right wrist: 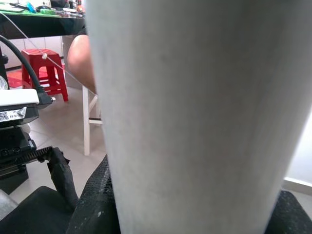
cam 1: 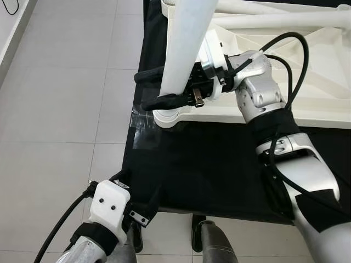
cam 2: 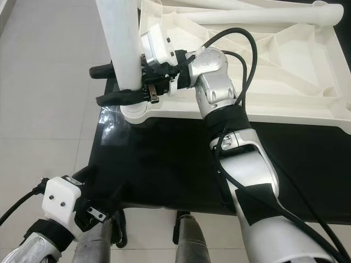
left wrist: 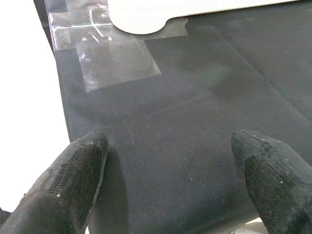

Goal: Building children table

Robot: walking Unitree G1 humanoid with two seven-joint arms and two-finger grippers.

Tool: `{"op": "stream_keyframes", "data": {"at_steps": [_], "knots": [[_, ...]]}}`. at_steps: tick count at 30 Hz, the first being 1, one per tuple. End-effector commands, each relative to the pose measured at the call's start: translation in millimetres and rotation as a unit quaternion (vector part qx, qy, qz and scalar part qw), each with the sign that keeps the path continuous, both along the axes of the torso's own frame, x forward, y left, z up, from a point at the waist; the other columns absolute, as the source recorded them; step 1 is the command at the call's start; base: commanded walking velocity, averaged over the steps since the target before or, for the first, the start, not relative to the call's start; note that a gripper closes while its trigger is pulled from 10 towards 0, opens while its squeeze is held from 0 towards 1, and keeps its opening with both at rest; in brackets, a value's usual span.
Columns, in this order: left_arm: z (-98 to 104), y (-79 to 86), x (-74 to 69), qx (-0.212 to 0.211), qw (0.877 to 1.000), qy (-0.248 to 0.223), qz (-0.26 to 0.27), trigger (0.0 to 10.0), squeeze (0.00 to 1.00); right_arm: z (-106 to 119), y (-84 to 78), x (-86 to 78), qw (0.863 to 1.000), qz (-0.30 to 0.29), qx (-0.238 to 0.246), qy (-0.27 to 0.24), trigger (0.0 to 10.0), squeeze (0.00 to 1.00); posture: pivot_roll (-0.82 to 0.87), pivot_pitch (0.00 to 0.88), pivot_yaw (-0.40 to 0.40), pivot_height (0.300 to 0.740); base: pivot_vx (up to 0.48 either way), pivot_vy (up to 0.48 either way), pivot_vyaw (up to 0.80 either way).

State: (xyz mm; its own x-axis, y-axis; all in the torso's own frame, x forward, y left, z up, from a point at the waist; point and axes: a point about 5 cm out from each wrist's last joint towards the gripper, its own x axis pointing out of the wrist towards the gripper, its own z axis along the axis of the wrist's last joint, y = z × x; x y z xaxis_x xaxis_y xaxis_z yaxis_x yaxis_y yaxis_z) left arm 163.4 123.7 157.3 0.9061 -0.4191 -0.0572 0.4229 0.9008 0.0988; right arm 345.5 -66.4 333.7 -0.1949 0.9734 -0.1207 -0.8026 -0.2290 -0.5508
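- Nearest, the left tool (cam 1: 137, 205) hovers at the near edge of the black-covered counter (cam 1: 219, 170), fingers (left wrist: 73, 180) spread, grasping nothing.
- White table leg (cam 1: 186, 49) stands upright in the corner socket of the upturned white tabletop (cam 1: 307, 82) lying on that counter.
- Right tool (cam 1: 159, 87) is clenched around the leg.
- Clear tape (left wrist: 112, 58) lies beside that corner.

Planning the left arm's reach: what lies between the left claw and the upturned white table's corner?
Bare black cloth, then a patch of clear tape beside the white plastic tabletop's corner, seen in the left wrist view.
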Motion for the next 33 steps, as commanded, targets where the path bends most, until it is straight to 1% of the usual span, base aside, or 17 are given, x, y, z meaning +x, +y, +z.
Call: {"op": "stream_keyframes", "data": {"at_steps": [1,8,18,19,20,24,27,28,33], "knots": [[-6.6,0.4,-2.4,0.004,1.000,0.021,0.002,10.0,0.00,-25.4,-0.9,4.8,0.997,-0.006,-0.061,0.055,10.0,0.00,0.17,0.440,-0.057,0.740,0.000,0.000,0.00],[-6.5,-0.1,-0.9,0.002,1.000,0.020,0.002,10.0,0.00,-23.6,0.4,6.3,0.995,-0.016,-0.070,0.069,10.0,0.00,0.16,0.439,-0.062,0.740,0.000,0.000,0.00],[-6.3,-1.1,0.3,0.000,1.000,0.018,0.003,10.0,0.00,-32.1,6.3,5.8,0.992,-0.024,-0.089,0.083,10.0,0.00,0.16,0.439,-0.066,0.740,0.000,0.000,0.00],[-6.3,-1.2,0.4,0.000,1.000,0.018,0.004,10.0,0.00,-33.9,8.5,7.8,0.991,-0.036,-0.088,0.090,10.0,0.00,0.16,0.439,-0.067,0.740,0.000,0.000,0.00],[-6.3,-1.2,0.4,0.000,1.000,0.018,0.004,10.0,0.00,-33.9,8.5,7.8,0.991,-0.036,-0.088,0.090,10.0,0.00,0.16,0.439,-0.067,0.740,0.000,0.000,0.00],[-5.9,-1.6,0.3,-0.002,1.000,0.018,0.005,10.0,0.00,-37.5,15.5,20.7,0.983,-0.116,-0.057,0.129,10.0,0.00,0.16,0.439,-0.069,0.740,0.000,0.000,0.00],[-5.7,-1.7,0.1,-0.003,1.000,0.018,0.005,10.0,0.00,-41.4,15.2,24.5,0.976,-0.147,-0.048,0.150,10.0,0.00,0.16,0.440,-0.068,0.740,0.000,0.000,0.00],[-5.7,-1.7,0.1,-0.003,1.000,0.018,0.005,10.0,0.00,-41.4,15.2,24.5,0.976,-0.147,-0.048,0.150,10.0,0.00,0.16,0.440,-0.068,0.740,0.000,0.000,0.00],[-5.7,-1.6,-0.1,-0.004,1.000,0.019,0.005,10.0,0.00,-48.9,10.5,30.2,0.964,-0.193,-0.020,0.182,10.0,0.00,0.16,0.441,-0.065,0.740,0.000,0.000,0.00]]}}
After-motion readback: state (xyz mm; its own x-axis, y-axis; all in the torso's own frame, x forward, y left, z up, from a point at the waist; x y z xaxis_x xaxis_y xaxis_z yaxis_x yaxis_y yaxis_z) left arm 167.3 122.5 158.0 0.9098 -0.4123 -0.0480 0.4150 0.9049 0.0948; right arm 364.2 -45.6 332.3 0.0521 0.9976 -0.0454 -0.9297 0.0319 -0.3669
